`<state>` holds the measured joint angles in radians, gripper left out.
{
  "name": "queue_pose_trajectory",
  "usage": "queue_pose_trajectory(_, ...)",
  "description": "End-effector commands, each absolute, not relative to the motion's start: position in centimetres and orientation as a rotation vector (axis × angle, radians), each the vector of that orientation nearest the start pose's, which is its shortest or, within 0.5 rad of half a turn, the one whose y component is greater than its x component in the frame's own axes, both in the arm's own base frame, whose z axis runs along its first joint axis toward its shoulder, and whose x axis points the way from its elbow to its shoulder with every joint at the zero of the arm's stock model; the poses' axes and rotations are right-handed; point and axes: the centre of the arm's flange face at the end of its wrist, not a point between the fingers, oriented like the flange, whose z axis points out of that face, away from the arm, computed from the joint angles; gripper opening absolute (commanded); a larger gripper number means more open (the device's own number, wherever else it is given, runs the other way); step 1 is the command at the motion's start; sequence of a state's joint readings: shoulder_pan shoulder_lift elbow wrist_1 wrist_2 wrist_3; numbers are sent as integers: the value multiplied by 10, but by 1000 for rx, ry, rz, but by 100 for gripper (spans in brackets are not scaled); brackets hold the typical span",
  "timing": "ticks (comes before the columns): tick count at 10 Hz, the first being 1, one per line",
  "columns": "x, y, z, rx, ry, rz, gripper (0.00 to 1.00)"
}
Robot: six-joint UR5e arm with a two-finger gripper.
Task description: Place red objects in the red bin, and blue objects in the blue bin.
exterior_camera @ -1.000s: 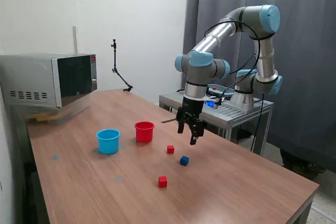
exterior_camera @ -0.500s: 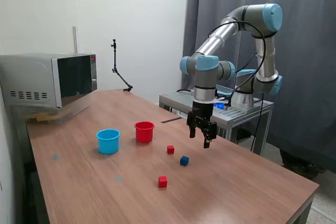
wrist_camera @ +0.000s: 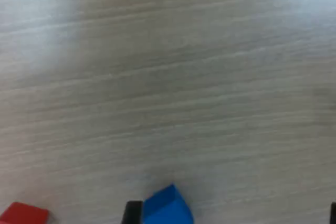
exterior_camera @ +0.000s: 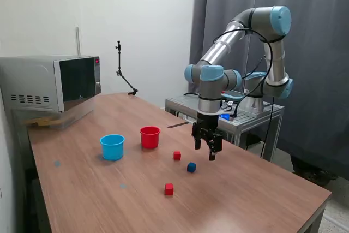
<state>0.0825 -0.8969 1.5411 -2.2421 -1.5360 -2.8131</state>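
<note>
On the wooden table (exterior_camera: 245,189) a dark blue cube (exterior_camera: 191,167) lies between two red cubes: one (exterior_camera: 177,155) toward the cups, the other (exterior_camera: 169,189) nearer the front. The red cup (exterior_camera: 150,137) and the light blue cup (exterior_camera: 112,147) stand side by side at the exterior view's left of the cubes. My gripper (exterior_camera: 206,151) hangs open a little above the table, just right of and beyond the blue cube, holding nothing. In the wrist view the blue cube (wrist_camera: 167,205) sits against one dark finger (wrist_camera: 132,212), with a red cube (wrist_camera: 23,214) at the frame's corner.
A microwave (exterior_camera: 52,83) stands at the table's far left corner. A thin black stand (exterior_camera: 122,72) rises at the back edge. The arm's metal base table (exterior_camera: 229,114) is behind the wooden table, and dark curtains hang beyond it.
The gripper moved toward the exterior view's right, then dropped lower and came back slightly toward the blue cube. Cubes and cups have not moved.
</note>
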Motion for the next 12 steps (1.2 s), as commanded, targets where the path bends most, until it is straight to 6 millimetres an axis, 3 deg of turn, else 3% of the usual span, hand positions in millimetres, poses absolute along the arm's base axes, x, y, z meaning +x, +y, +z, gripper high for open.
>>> queue_pose_trajectory(1,-671,-189,145,-1947,2510,-27,100)
queue_pose_trajectory(8,-680,-169,114,-1908,2532,-33,100)
queue_pose_trajectory(12,-688,-170,117,-2006,2482,-9,100)
